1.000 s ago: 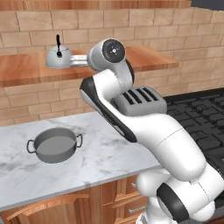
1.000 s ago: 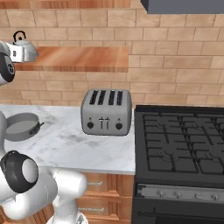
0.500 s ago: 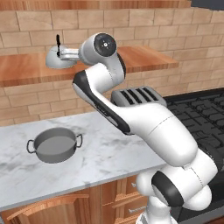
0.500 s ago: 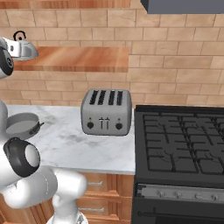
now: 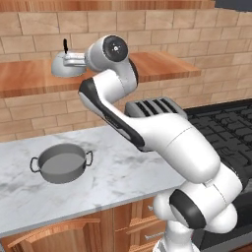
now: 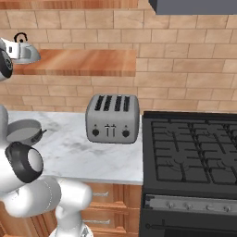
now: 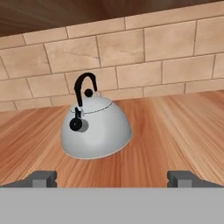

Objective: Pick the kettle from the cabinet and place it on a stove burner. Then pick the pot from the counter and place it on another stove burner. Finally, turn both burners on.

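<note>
The small silver kettle (image 7: 96, 127) with a black arched handle stands on the reddish wood cabinet shelf (image 7: 175, 131), against the brick wall. My gripper (image 7: 113, 179) is open just in front of it, fingertips (image 7: 42, 178) wide apart with nothing between them. From the left base view the gripper (image 5: 72, 61) reaches the kettle (image 5: 63, 68) from the right, level with it. The kettle (image 6: 28, 53) also shows at the shelf's left end (image 6: 83, 62). The shallow grey pot (image 5: 61, 163) sits on the marble counter (image 5: 123, 170). The black stove burners (image 6: 194, 152) lie to the right.
A boxy grey four-slot toaster (image 6: 112, 118) stands on the counter (image 6: 74, 148) between the pot (image 6: 22, 132) and the stove. My arm (image 5: 147, 128) arches over the counter and partly hides the toaster (image 5: 156, 106). Wooden cabinet fronts run below the counter.
The arm has swung left and reached toward the shelf, bringing the open gripper up to the kettle. Kettle, pot and toaster have not moved.
</note>
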Available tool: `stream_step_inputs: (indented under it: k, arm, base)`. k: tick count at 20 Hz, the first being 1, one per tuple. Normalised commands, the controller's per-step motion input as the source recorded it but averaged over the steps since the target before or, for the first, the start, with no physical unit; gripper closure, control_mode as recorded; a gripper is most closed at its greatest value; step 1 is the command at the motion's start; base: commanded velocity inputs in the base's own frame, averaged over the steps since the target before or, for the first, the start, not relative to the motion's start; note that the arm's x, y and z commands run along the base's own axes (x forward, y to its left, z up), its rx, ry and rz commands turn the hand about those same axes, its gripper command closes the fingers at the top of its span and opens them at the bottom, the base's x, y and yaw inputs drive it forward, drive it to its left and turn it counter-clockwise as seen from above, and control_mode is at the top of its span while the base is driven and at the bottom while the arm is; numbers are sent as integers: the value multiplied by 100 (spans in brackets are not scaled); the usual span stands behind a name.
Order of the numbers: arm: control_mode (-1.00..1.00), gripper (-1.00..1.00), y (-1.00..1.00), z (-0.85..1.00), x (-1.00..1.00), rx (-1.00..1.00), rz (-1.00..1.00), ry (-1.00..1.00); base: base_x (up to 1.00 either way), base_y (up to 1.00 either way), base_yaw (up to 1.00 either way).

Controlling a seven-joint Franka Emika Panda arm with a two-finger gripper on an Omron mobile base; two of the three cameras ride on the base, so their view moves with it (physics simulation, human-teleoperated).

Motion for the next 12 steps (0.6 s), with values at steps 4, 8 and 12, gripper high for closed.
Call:
stream_step_inputs:
  k: [4, 8, 12]
  arm:
    - [-100, -100, 7, 1, 23, 0, 5, -1]
    - [-100, -100, 19, 8, 6, 0, 2, -9]
    - [-100, -100, 33, 26, 0, -1, 0, -8]
  base:
    - [0, 0, 0]
    - [0, 0, 0]
    - [0, 0, 0]
